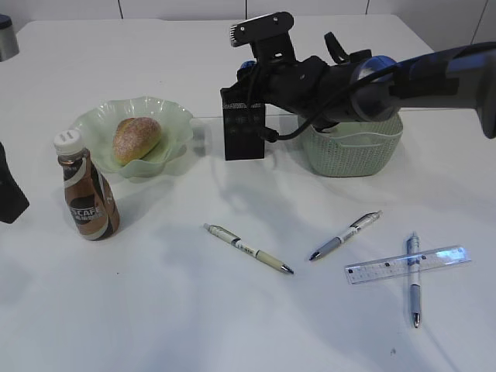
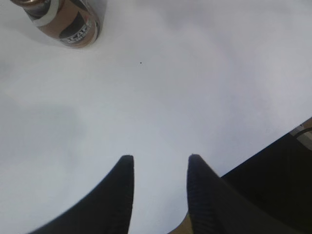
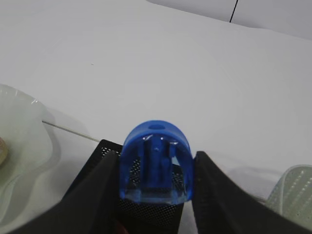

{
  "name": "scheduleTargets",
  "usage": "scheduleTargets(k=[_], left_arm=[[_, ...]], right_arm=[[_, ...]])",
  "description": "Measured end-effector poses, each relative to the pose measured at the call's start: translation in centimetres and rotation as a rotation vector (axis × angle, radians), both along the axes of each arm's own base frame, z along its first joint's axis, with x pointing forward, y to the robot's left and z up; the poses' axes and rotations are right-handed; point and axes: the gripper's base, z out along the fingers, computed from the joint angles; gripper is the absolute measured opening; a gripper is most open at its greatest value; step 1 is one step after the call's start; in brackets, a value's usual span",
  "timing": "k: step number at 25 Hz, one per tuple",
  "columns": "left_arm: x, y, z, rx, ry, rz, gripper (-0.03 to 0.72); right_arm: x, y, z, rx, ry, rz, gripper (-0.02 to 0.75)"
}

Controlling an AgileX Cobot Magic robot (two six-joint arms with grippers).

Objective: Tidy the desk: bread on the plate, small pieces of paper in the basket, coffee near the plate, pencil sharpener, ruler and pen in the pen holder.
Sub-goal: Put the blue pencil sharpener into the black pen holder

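In the exterior view, the right arm reaches across from the right edge toward the middle of the desk [image 1: 232,325], and its right gripper [image 1: 249,77] hangs just over the pen holder [image 1: 244,130], which stands at the far centre. A bit of blue, the pencil sharpener [image 1: 246,68], shows at the gripper. Just right of the holder sits the basket [image 1: 353,151], partly behind the arm. At the far left, the bread [image 1: 137,139] lies in the plate [image 1: 174,128], and the coffee [image 1: 87,194] stands upright just near-left of the plate. Nearer, three pens lie flat: a cream pen [image 1: 248,249] at centre, a grey pen [image 1: 345,235] right of it, and a third pen [image 1: 414,279] at the right, crossed by the ruler [image 1: 407,264]. A dark part of the left arm shows at the left edge.

In the left wrist view, the left gripper [image 2: 160,163] hovers over bare desk with its jaws partly apart and nothing between them. The coffee's base shows at the far left corner, well apart from the fingers.

In the right wrist view, the right gripper's jaws are closed on the two sides of the translucent blue sharpener, held directly above the holder's open top. The plate's edge shows at the left, the basket's corner at the right.
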Motion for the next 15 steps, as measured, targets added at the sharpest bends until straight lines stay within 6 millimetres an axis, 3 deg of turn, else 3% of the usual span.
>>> scheduleTargets(k=[15], left_arm=[[0.07,-0.03,0.03,-0.004,-0.008,0.000,0.250]], right_arm=[[0.02,-0.01,-0.07,-0.004,-0.001,0.000,0.341]])
